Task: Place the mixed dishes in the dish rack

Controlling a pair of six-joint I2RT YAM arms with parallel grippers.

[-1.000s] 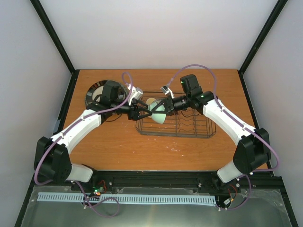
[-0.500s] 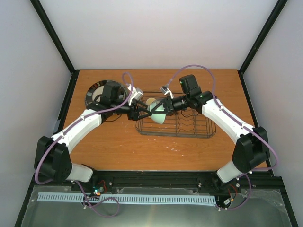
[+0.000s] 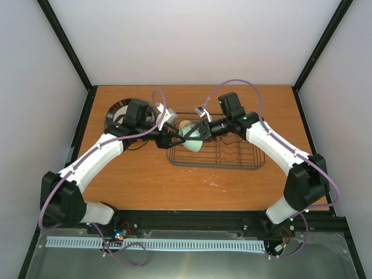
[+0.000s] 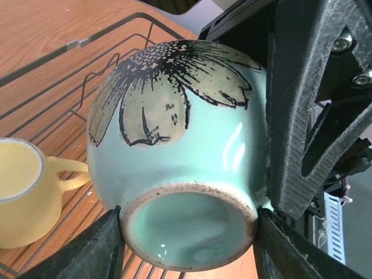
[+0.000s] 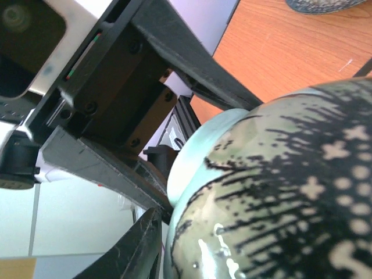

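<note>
The pale mint-green bowl (image 3: 193, 140), printed with a dark flower, hangs tilted over the left end of the black wire dish rack (image 3: 232, 158). My left gripper (image 3: 174, 138) is shut on its foot ring, one finger on each side of the base (image 4: 189, 232). My right gripper (image 3: 201, 132) meets the bowl (image 4: 180, 133) from the other side. One ribbed finger (image 4: 296, 116) lies against its wall. In the right wrist view the bowl (image 5: 290, 192) fills the frame with one finger (image 5: 136, 250) beside its rim, and the other finger is hidden. The yellow mug (image 4: 20, 192) stands in the rack.
A dark-rimmed plate (image 3: 119, 111) lies on the wooden table left of the rack, under my left forearm. Upright prongs (image 3: 229, 152) fill the right half of the rack. Black frame posts stand at the table's corners.
Both grippers and the bowl have barely moved over the rack. The left grip on the foot ring is unchanged.
</note>
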